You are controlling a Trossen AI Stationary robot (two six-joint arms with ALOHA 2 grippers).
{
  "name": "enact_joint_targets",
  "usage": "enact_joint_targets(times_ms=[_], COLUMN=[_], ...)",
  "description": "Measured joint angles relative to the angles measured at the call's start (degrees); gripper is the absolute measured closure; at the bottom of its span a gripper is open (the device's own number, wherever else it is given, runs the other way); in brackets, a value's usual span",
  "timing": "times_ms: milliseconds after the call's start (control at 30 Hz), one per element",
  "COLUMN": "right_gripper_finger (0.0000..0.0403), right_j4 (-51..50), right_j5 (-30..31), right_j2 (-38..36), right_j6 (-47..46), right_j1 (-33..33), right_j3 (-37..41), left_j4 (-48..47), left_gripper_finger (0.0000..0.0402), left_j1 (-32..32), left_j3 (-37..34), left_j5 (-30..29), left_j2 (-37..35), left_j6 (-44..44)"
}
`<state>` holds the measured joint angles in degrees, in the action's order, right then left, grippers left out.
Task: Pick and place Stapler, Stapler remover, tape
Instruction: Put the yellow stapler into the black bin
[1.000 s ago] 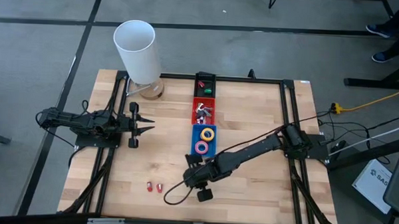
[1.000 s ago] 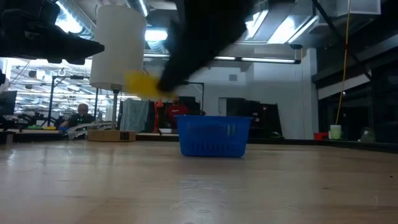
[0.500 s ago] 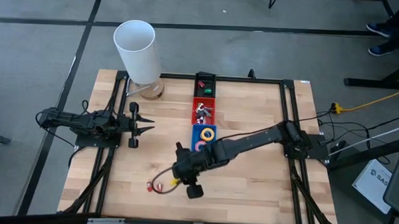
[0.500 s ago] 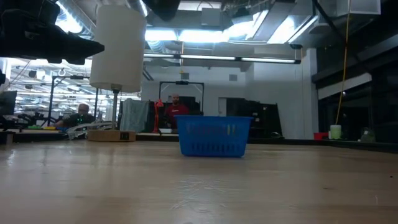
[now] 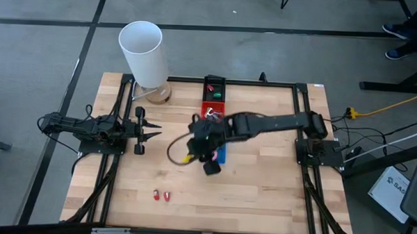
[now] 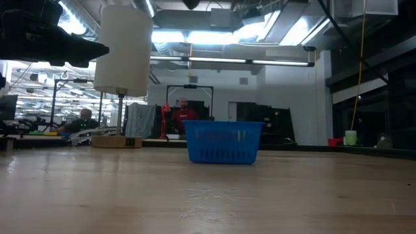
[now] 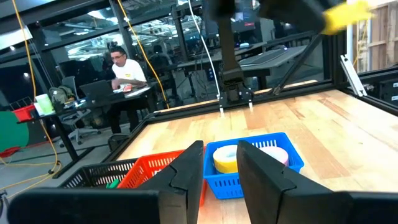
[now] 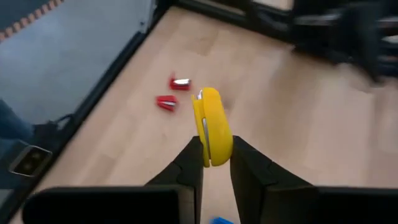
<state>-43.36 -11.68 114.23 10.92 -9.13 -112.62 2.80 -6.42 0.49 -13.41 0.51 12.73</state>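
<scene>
My right gripper (image 8: 214,163) is shut on a yellow stapler (image 8: 211,124) and hangs high above the table's middle, by the blue basket (image 5: 221,157). The stapler shows as a yellow spot (image 5: 186,158) in the high view. Two red stapler removers (image 8: 180,83) (image 8: 166,102) lie flat on the wood near the front edge (image 5: 161,196). A yellow tape roll (image 7: 227,158) and a pink one (image 7: 273,152) lie in the blue basket (image 7: 273,171). My left gripper (image 5: 152,134) waits at the table's left, level and open. My right gripper pinches the stapler's end nearest the wrist (image 8: 213,152) between its two fingers, one on each flat side. The fingers slant down toward the table's left and lie along the stapler. It sticks out past the fingertips, lifted clear of the table.
A red basket (image 5: 212,111) and a black basket (image 5: 214,86) stand in a row beyond the blue one, toward the far edge. A tall white cylinder (image 5: 142,52) stands at the far left corner. Bare wood lies at the front and right.
My right gripper has risen steeply with the yellow stapler, out of the top of the low view. It has gone from the front of the table toward the far edge, to beside the blue basket. It has stayed shut on the stapler.
</scene>
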Motion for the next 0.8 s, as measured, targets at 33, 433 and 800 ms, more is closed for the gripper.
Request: enact_joint_targets(times_ms=[33, 433, 800], right_gripper_finger=[0.0346, 0.0346, 0.0346], right_j4=[-1.0, -7.8, -6.3], right_j5=[0.0, 0.1, -0.5], right_j2=[-0.8, -3.5, -3.5], right_j6=[1.0, 6.7, 7.5], right_j1=[0.8, 11.1, 23.4], right_j3=[0.0, 0.0, 0.3], left_j4=[0.0, 0.0, 0.0], left_gripper_finger=[0.031, 0.0311, 0.031], left_j1=[0.0, 0.0, 0.0], left_j3=[0.0, 0.0, 0.0], left_j5=[0.0, 0.0, 0.0], left_j2=[0.0, 0.0, 0.0], left_j6=[0.0, 0.0, 0.0])
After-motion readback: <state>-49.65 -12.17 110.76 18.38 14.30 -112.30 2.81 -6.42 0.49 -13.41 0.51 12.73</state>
